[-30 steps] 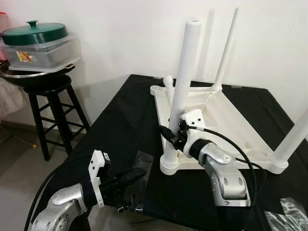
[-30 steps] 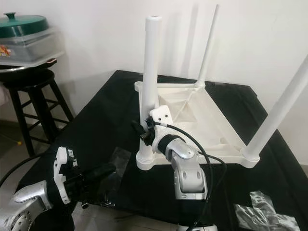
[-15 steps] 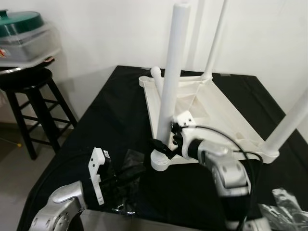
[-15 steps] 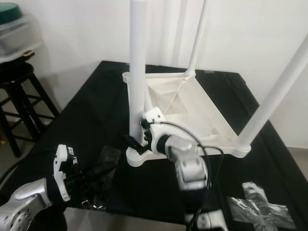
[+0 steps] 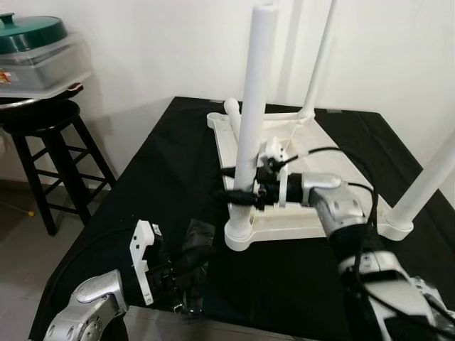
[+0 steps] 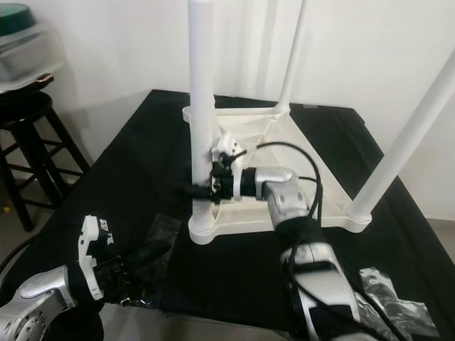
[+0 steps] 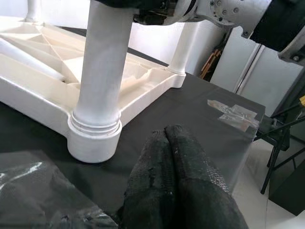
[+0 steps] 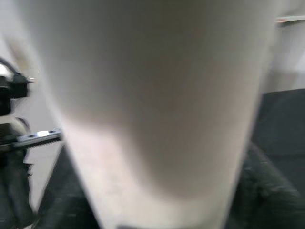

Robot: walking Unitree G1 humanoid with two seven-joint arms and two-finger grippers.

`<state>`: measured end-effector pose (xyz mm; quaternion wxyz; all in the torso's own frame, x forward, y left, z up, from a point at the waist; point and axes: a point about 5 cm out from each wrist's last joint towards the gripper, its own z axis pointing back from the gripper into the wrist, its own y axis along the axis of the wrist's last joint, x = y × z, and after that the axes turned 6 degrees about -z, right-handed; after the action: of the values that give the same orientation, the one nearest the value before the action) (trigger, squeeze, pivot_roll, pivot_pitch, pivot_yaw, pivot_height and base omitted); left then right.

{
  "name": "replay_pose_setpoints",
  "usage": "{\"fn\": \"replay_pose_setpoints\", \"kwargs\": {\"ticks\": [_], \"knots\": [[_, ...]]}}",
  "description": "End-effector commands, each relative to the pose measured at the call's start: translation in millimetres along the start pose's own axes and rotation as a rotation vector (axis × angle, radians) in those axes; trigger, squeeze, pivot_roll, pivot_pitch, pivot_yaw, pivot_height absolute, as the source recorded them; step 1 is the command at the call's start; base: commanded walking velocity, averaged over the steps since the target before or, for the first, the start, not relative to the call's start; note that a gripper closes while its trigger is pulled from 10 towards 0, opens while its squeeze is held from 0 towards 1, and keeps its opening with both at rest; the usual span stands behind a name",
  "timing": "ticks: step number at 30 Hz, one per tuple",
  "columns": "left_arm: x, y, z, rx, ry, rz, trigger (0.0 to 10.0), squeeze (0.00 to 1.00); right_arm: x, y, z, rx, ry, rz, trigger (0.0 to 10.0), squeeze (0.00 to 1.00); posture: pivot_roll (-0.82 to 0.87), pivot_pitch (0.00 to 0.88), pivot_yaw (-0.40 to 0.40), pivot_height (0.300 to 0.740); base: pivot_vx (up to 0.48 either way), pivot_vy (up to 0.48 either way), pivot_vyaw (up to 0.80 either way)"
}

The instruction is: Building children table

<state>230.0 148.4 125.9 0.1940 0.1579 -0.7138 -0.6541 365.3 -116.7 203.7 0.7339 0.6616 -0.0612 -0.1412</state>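
Since half a second ago, the right arm has swung from below the near leg to a level reach from the right, and the right gripper (image 5: 238,192) now sits higher on that leg.

Left to right in the left eye view: a stool (image 5: 47,128) at upper left carries a lidded container (image 5: 39,58). At lower left the left gripper (image 5: 186,264) rests low over a clear plastic bag (image 5: 199,234) on the black cloth (image 5: 156,185); in the left wrist view its fingers (image 7: 183,167) are pressed together with nothing between them. At centre the white table (image 5: 334,185) lies upside down on the cloth. Its near leg (image 5: 250,121) stands upright in the corner socket (image 5: 242,234). The right gripper's fingers wrap this leg a little above the socket; the right wrist view shows the white tube blurred and very close, so the grip appears closed on it. Another leg (image 5: 320,57) rises at the far corner and a third (image 5: 426,185) at the right edge. A loose leg (image 5: 232,114) lies near the far left corner of the underside.

Step in hand, as judged: seating or tightening the near leg. The next move probably calls for a firm twist or push along the leg's axis, then fitting the loose leg.
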Motion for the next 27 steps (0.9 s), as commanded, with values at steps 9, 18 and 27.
{"fn": "replay_pose_setpoints", "kwargs": {"ticks": [9,18,27], "knots": [[2.4,2,-0.9,0.002,-0.007,-0.003,10.0,0.00,-0.8,-7,2.5,-0.005,0.070,-0.015,0.0,0.00,0.01,0.000,-0.051,0.740,0.000,0.000,0.00],[0.8,4,1.7,0.003,-0.011,0.001,10.0,0.00,0.4,-33,-5.1,0.052,-0.401,-0.035,0.0,0.00,-0.03,0.000,-0.047,0.740,0.000,0.000,0.00],[-5.8,5,1.8,0.001,-0.022,0.004,10.0,0.00,-43.8,-63,-28.3,-0.025,-0.671,-0.036,0.0,0.00,-0.07,0.000,-0.019,0.740,0.000,0.000,0.00]]}}
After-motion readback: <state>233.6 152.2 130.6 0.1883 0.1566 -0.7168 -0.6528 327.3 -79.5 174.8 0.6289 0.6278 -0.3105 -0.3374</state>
